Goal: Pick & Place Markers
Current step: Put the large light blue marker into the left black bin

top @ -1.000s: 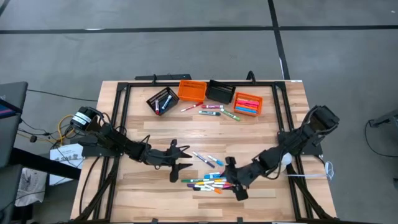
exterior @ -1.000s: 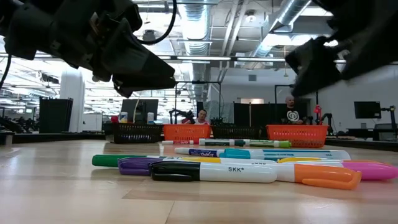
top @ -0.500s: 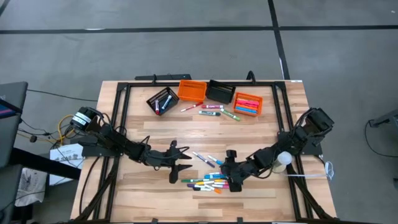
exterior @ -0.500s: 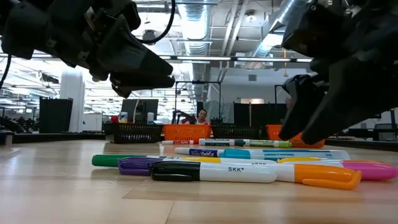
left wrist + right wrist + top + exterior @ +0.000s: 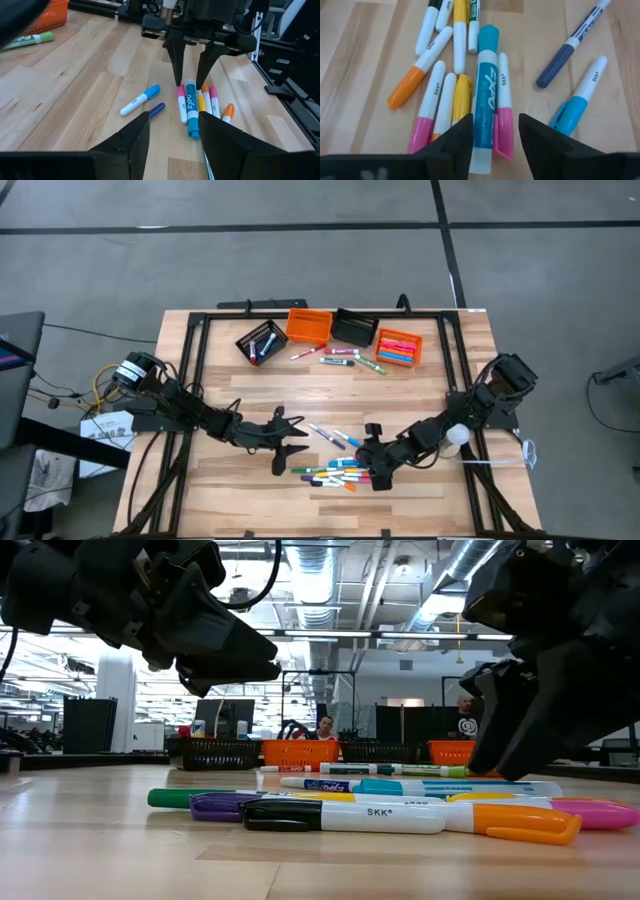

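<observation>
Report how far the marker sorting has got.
Partly done. Done: the orange bin and the black bin at the table's far side already hold markers. In hand: the right end effector straddles the teal Expo marker in the near pile, nothing lifted. The left end effector waits open beside the pile. Left: that pile and loose markers by the bins.

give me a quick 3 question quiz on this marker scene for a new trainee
1. True or false: the right gripper straddles the teal Expo marker in the pile.
2. Which gripper hovers beside the pile, not over it? A left B right
3. Fill in: the bins stand along the table's ___ edge in the high view.

Key: 1 true. 2 A, the left gripper. 3 far.
</observation>
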You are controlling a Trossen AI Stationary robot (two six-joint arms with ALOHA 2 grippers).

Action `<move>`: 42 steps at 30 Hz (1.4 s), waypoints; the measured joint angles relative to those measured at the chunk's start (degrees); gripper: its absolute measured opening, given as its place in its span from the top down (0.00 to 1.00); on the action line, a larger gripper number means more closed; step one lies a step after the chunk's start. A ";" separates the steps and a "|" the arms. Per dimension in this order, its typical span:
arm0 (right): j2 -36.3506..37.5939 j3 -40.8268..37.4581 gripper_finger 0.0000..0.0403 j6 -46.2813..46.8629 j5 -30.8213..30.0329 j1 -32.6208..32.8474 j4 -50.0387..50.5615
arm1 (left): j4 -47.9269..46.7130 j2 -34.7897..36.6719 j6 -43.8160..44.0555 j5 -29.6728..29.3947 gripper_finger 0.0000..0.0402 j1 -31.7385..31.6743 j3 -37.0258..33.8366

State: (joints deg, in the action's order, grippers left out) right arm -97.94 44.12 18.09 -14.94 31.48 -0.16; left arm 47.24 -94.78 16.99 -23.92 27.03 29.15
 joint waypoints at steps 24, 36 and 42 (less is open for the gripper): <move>-3.53 0.59 0.80 -1.72 2.02 -1.21 1.44 | 0.31 0.00 -1.14 0.00 0.58 -0.13 0.02; 6.82 2.62 0.84 -9.60 -2.13 -2.75 4.43 | 0.68 0.00 -11.28 1.49 0.56 -0.13 0.37; 11.69 2.74 0.84 -14.16 -7.39 -2.71 0.11 | 0.84 0.00 -21.52 0.69 0.54 -0.13 3.33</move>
State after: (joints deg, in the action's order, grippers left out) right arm -86.25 46.86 3.92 -22.33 28.77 -0.05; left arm 48.09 -94.78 -4.53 -23.24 26.89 32.47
